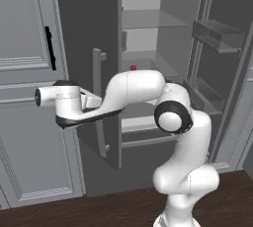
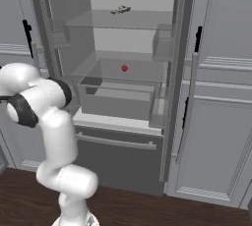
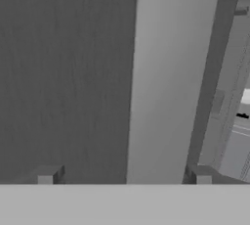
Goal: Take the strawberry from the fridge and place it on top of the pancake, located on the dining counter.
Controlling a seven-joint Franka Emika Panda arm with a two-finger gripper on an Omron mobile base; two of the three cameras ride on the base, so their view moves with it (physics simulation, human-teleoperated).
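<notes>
The fridge (image 2: 123,144) stands with both doors swung open. A tiny red strawberry (image 2: 124,68) rests on the middle glass shelf, and it also peeks over my arm as the strawberry (image 1: 133,67). My gripper (image 1: 93,101) is at the left door's vertical bar handle (image 1: 99,73). In the hand view the gripper (image 3: 124,176) is open, its fingertips (image 3: 46,176) wide apart, with the light grey handle (image 3: 161,72) running up between them against the dark door. Nothing is held. The pancake and the dining counter are out of view.
A small grey-green flat item (image 2: 120,10) lies on the top shelf. Door bins (image 1: 217,33) line the open right door. Light grey panelled cabinets (image 1: 24,73) flank the fridge on both sides. A long drawer handle (image 2: 115,142) crosses the fridge bottom above the dark wood floor (image 2: 147,208).
</notes>
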